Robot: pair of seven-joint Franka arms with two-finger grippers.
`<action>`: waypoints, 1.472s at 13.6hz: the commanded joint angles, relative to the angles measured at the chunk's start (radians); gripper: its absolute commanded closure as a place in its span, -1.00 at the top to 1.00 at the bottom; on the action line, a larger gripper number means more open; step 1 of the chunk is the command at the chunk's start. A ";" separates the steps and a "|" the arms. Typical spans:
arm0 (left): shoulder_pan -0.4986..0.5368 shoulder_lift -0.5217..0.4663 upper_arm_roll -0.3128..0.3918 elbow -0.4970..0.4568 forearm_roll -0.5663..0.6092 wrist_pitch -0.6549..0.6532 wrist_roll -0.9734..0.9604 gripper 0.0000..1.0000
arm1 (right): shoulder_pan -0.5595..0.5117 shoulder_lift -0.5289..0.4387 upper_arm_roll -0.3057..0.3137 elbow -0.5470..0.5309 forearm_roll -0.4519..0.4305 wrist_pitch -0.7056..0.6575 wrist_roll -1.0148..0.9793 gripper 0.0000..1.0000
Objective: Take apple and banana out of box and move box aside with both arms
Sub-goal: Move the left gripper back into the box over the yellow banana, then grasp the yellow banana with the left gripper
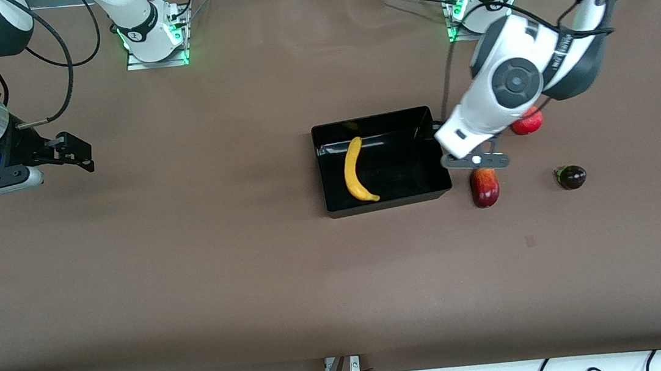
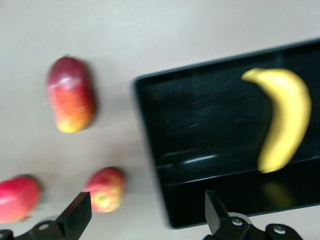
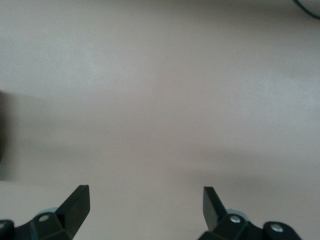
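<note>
The right claw (image 1: 66, 153) hangs over bare brown desk (image 1: 192, 274) at the right arm's end, its fingers spread apart and holding nothing; that arm waits. The rectangular black open-topped box (image 1: 381, 161) sits mid-desk with the long curved yellow banana (image 1: 356, 170) lying inside it. The left claw (image 1: 475, 160) hovers over the box's edge toward the left arm's end, just beside the box wall, its fingers (image 2: 76, 216) parted and empty. An elongated red-and-yellow fruit (image 1: 485, 186) lies on the desk just beside the box, nearer the front camera than the claw. A red fruit (image 1: 528, 122) peeks out from under the left arm. A small dark purple round fruit (image 1: 571, 177) lies farther toward that end.

The left wrist view alone shows a small round red-and-yellow apple (image 2: 105, 189) near the box's corner; the front view hides it under the arm.
</note>
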 commanded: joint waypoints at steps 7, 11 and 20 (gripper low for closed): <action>-0.242 0.380 0.000 0.181 0.151 0.217 -0.508 1.00 | 0.000 0.006 -0.001 0.019 0.018 -0.008 -0.012 1.00; -0.248 0.419 -0.001 0.147 0.153 0.289 -0.522 1.00 | 0.000 0.006 -0.001 0.019 0.018 -0.008 -0.012 1.00; -0.236 0.390 -0.006 0.141 0.141 0.257 -0.502 1.00 | -0.001 0.006 -0.001 0.019 0.018 -0.011 -0.012 1.00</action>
